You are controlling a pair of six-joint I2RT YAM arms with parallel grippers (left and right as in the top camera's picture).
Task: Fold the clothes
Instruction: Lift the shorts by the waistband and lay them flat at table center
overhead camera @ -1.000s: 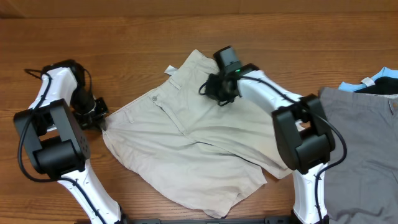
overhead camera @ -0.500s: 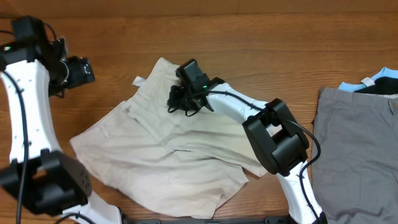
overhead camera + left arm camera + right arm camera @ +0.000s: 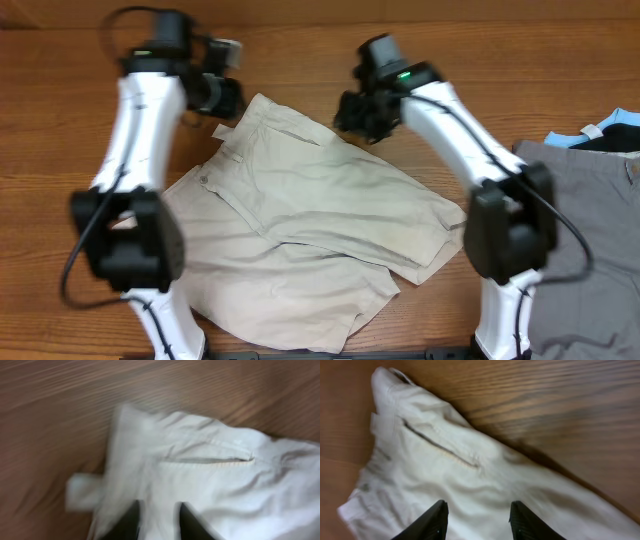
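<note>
The clothes, a pair of cream shorts [image 3: 300, 220], lie spread and partly folded over on the wooden table. My left gripper [image 3: 222, 95] hovers at their upper left corner, near the small white tag [image 3: 222, 130]. In the blurred left wrist view its gripper [image 3: 161, 517] shows a narrow gap over the cloth [image 3: 200, 475], next to a pocket slit [image 3: 210, 461]; whether cloth is pinched is unclear. My right gripper [image 3: 358, 115] sits over the shorts' upper right edge. Its wrist view shows the gripper [image 3: 477, 510] open above the cloth [image 3: 470, 475], holding nothing.
A grey garment [image 3: 585, 230] lies at the right edge of the table. A black and light-blue garment [image 3: 605, 130] peeks out behind it. Bare wood [image 3: 300, 50] runs along the far side.
My left arm swung from the far left to the shorts' upper left corner. My right gripper rose, opened and let go of the cloth. The shorts shifted left and spread out.
</note>
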